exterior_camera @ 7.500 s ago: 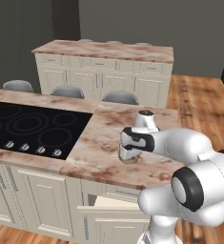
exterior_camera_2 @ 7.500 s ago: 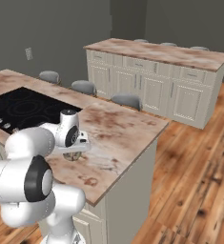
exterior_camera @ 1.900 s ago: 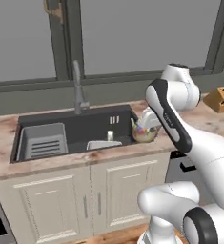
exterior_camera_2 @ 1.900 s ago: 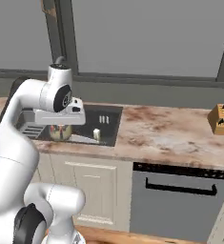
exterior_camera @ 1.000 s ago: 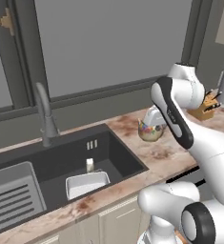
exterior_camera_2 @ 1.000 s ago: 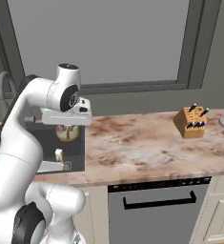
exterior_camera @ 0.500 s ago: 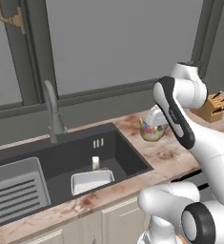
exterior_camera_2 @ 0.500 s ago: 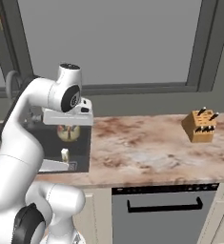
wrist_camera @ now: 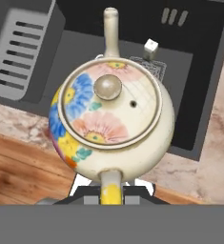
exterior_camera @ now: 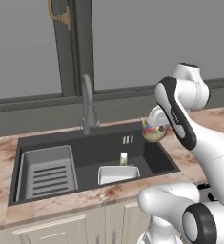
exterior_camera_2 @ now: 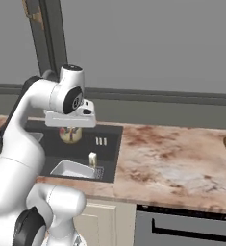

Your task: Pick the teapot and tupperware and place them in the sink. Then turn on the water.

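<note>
Teapot (exterior_camera: 153, 131) first: from the left base view I have it hanging under the gripper (exterior_camera: 154, 125), in the air by the right rim of the sink (exterior_camera: 92, 147), roughly at the edge between basin and desk (exterior_camera: 206, 121). Inside the basin the tupperware (exterior_camera: 118, 174) already sits near the front wall, with a grey slotted rack (exterior_camera: 47, 171) to its left and the arched faucet (exterior_camera: 88, 107) behind; no stream falls from it. So I judge I am on the teapot's carry, not yet its drop.

From the right base view the teapot (exterior_camera_2: 70, 134) hangs below the hand over the dark basin (exterior_camera_2: 107, 149), apart from the tupperware (exterior_camera_2: 75, 169) lower down.

The hand view looks straight down on the lid knob and flowered body of the teapot (wrist_camera: 111, 119), handle toward the fingers, spout pointing away. The fingers themselves are hidden under it, but they are clenched on the teapot, by the handle as far as I can tell. Below it I see sink floor on one side and desk edge (wrist_camera: 18, 121) on the other.

Next I would shift further over the basin, lower, and release clear of the tupperware.
</note>
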You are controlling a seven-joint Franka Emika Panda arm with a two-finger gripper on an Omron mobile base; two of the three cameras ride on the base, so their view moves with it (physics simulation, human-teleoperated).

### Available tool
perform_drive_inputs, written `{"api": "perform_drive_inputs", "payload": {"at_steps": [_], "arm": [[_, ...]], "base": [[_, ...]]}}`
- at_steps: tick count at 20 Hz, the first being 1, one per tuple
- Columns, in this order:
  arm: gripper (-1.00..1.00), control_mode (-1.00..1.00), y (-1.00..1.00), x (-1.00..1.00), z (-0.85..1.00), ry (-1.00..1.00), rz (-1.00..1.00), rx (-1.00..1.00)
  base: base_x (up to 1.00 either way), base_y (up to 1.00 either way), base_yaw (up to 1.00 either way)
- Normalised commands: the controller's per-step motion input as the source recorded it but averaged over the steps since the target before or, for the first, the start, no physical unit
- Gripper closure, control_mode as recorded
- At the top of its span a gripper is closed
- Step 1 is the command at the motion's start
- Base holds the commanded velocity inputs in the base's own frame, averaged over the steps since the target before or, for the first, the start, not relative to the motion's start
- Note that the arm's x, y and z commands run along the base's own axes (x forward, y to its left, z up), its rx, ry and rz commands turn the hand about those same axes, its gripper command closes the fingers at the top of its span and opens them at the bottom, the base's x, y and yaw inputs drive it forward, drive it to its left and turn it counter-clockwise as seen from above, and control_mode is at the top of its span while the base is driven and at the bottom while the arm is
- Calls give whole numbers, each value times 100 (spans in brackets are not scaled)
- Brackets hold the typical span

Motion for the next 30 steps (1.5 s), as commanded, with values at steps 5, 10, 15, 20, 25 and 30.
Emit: {"api": "perform_drive_inputs", "payload": {"at_steps": [5,10,15,20,25,30], "arm": [[100,-100,0,0,0,0,0,0],[100,-100,0,9,0,0,2,0],[100,-100,-7,73,-9,8,31,5],[100,-100,-8,58,-12,9,24,3],[100,-100,0,53,-47,9,12,-8],[100,-100,3,49,-47,4,8,-10]], "base": [[2,1,4],[0,0,0],[0,0,0],[0,0,0],[0,0,0],[0,0,0]]}}
